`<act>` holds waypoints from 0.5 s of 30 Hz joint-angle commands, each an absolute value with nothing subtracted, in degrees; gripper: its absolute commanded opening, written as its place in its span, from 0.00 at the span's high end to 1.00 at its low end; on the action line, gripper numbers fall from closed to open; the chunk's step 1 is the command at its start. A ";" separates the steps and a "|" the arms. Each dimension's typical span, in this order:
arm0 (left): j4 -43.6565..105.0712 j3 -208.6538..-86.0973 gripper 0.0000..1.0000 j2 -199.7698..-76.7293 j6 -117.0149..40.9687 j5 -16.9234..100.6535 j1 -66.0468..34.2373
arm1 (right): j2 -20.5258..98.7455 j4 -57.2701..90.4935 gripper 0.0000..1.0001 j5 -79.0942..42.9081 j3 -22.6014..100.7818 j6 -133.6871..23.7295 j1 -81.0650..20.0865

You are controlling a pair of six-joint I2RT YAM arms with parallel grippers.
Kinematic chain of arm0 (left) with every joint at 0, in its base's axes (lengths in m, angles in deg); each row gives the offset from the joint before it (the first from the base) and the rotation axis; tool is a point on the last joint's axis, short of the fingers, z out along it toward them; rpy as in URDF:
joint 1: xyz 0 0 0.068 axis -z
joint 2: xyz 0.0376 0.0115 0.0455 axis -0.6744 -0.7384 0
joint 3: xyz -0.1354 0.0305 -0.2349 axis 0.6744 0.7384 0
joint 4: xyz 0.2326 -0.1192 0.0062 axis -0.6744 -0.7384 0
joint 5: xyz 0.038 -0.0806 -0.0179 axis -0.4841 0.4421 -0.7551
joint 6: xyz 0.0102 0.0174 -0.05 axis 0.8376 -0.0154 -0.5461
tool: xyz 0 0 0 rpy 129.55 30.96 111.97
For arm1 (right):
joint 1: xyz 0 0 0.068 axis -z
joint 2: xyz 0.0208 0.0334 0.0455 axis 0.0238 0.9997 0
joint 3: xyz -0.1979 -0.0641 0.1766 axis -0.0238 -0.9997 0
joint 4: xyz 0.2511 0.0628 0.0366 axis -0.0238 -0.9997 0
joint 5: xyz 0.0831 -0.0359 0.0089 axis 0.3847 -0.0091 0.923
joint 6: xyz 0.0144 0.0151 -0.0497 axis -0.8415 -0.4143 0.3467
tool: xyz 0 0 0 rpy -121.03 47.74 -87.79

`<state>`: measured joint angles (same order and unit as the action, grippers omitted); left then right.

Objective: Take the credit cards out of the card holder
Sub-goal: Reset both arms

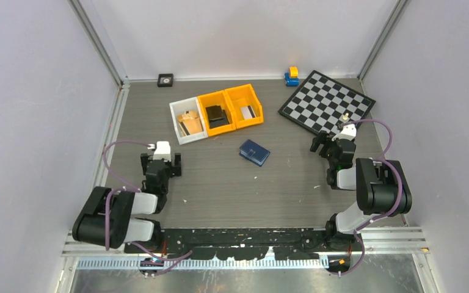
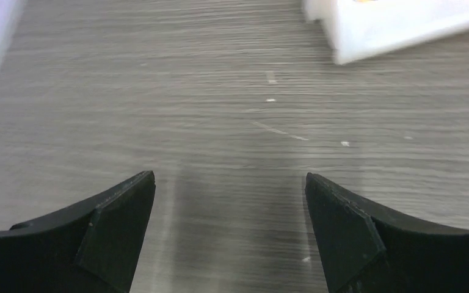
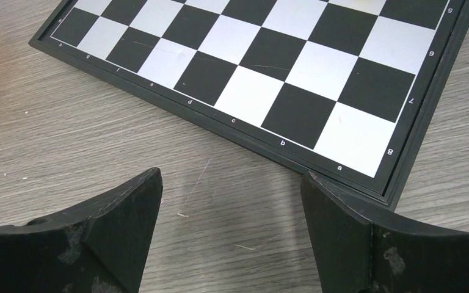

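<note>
The card holder (image 1: pixel 254 152) is a small navy wallet lying folded shut on the grey table, a little right of centre. The credit cards are hidden; none shows at the holder. My left gripper (image 1: pixel 160 162) hovers low at the left, well apart from the holder, and is open; in the left wrist view the left gripper (image 2: pixel 230 183) has only bare table between its fingers. My right gripper (image 1: pixel 322 145) is to the right of the holder, by the chessboard's near corner. It is open too, and the right gripper (image 3: pixel 232 180) holds nothing.
Behind the holder stand a white bin (image 1: pixel 177 122) with tan and dark items, an orange bin (image 1: pixel 206 101) with a black block, and another orange bin (image 1: pixel 244 93) with a pale flat piece. A chessboard (image 1: pixel 327 101) lies back right. A blue-yellow toy (image 1: pixel 291 76) sits at the back wall.
</note>
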<state>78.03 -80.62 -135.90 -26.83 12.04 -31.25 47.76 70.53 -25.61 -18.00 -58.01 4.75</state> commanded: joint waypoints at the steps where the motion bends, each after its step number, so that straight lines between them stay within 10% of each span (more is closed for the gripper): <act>1: 85.76 -87.64 0.06 -140.36 -20.82 25.48 -31.83 | 46.99 72.14 0.12 -25.56 -16.48 -57.53 4.63; 15: 86.71 -94.06 0.00 -151.70 -24.40 19.70 -34.53 | 46.98 72.14 0.11 -25.56 -16.50 -57.54 4.62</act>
<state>86.36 -91.81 -152.29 -23.31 21.18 -33.78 47.76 70.18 -25.61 -17.98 -58.01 4.75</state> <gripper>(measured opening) 0.995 0.887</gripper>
